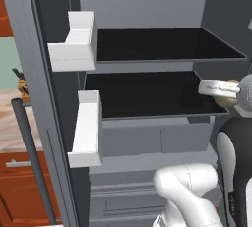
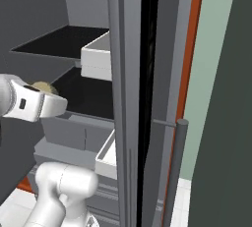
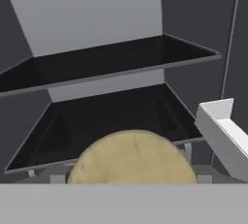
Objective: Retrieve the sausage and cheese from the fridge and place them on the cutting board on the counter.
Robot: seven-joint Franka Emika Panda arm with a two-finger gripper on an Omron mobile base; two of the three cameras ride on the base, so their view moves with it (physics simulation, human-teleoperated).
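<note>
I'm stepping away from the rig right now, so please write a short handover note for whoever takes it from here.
Gripper: at the open fridge, level with the lower shelf; jaws holding the cheese.
Cheese: right in front of the hand, off that shelf; held between the jaws.
Sausage, cutting board: unaccounted for.
Done: door open, arm at the cheese.
Left: carry the cheese to the board, then do the sausage.

Matt, mottled cheese (image 3: 131, 157); glossy dark shelves (image 1: 152, 93) in the smooth grey fridge (image 1: 44, 73).
</note>
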